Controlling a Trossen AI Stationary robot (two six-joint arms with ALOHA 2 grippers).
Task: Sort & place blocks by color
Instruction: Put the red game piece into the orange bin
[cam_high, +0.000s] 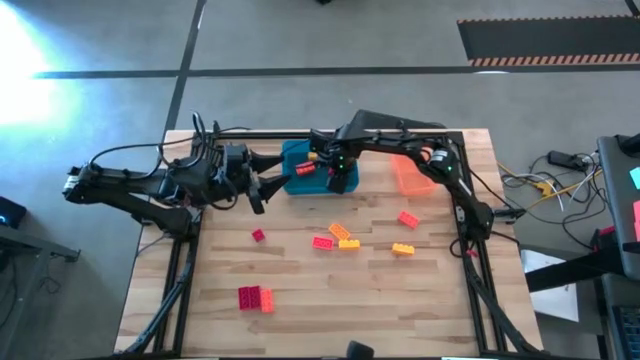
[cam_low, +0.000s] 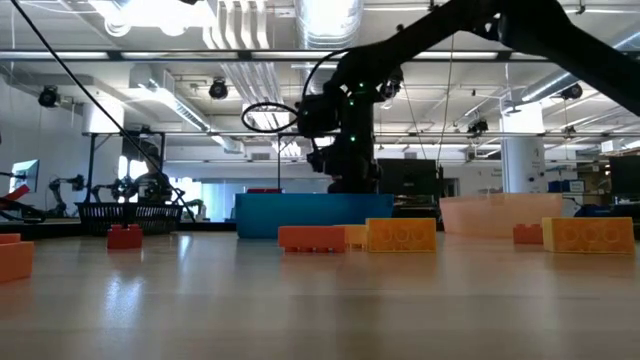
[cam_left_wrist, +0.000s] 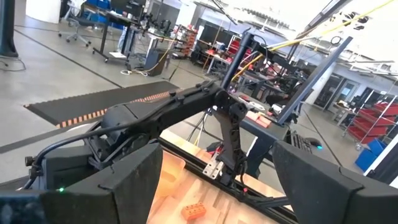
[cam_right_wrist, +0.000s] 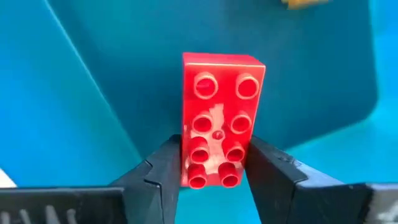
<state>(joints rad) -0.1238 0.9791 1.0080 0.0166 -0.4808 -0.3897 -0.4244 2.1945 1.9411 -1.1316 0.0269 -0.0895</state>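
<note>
My right gripper (cam_right_wrist: 216, 177) is over the inside of the blue tray (cam_high: 300, 185) at the table's far middle. It is shut on a red studded block (cam_right_wrist: 222, 102), which the gripper mostly hides in the high view. In the low view the blue tray's near wall (cam_low: 315, 215) hides that block. My left gripper (cam_high: 262, 192) hovers open just left of the blue tray, holding nothing. Loose blocks lie flat on the table: a pink one (cam_high: 258, 235), a red one (cam_high: 322, 242), orange ones (cam_high: 342, 233) and a magenta-and-red pair (cam_high: 255, 297). My right gripper pinches the red block between its two fingers, on the two long sides near one end (cam_right_wrist: 214, 171). The studded face is turned toward the wrist camera, and the rest of the block sticks out beyond the fingertips over the tray's floor. Whether it touches the floor I cannot tell.
An orange tray (cam_high: 412, 178) sits right of the blue tray, under the right arm. A red block (cam_high: 408, 219) and a yellow-orange block (cam_high: 403, 249) lie near it. Black frame rails run along the table's left, right and far edges. Bare wood lies toward the near edge.
</note>
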